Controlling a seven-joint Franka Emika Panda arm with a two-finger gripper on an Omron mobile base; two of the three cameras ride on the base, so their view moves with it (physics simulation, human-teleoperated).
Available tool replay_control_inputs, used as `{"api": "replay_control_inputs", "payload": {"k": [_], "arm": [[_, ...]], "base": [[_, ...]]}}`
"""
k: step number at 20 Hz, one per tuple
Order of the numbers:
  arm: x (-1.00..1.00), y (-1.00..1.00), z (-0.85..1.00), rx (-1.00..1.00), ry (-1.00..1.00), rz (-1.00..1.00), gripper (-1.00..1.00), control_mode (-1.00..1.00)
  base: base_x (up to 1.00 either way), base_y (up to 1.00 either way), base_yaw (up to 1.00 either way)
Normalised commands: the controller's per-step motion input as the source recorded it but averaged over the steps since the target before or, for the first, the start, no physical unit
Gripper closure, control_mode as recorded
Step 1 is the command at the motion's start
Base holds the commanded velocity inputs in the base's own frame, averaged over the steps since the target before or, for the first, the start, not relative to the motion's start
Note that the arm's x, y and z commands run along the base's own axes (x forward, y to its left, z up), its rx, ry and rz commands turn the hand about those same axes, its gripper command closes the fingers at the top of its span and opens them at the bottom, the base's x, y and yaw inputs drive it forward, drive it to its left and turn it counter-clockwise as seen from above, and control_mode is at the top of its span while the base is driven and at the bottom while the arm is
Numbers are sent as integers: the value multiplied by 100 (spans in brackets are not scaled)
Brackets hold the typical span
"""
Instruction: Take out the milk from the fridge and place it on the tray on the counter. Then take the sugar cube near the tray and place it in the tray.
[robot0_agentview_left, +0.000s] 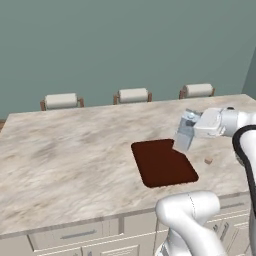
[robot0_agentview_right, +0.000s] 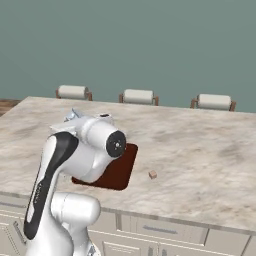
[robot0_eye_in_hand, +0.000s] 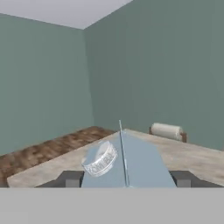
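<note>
The milk, a pale carton with a light blue top, hangs tilted over the far right corner of the dark red-brown tray. My gripper is shut on it from the right. In the hand view the carton's blue top fills the gap between my two dark fingertips. The tiny tan sugar cube lies on the counter just right of the tray. From the right base view the tray is half hidden behind my arm, and the sugar cube sits to its right. The fridge is out of view.
Three stools with white cushions stand along the counter's far side before a teal wall. Cream drawers run under the near edge. Wood floor shows beyond the counter's end in the hand view.
</note>
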Motion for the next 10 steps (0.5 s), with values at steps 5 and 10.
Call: {"api": "replay_control_inputs", "payload": {"k": [5,10], "arm": [[65,0,-70,-12,-5,43,100,-100],[45,0,-43,-12,0,28,100,-100]], "base": [[0,0,0],[0,0,0]]}}
